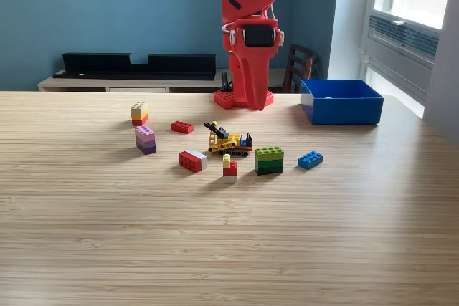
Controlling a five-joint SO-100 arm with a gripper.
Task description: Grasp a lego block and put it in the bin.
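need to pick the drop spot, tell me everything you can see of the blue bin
The bin is an open-topped rectangular box of glossy blue plastic with low walls. It sits upright and flat on the wooden table, at the exterior view's right, beside the arm's red base without touching it. A small pale patch shows inside; otherwise its contents cannot be told.

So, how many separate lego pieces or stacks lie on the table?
8: yellow-orange stack, purple stack, red brick, vehicle, red-grey block, small red stack, green stack, blue brick.
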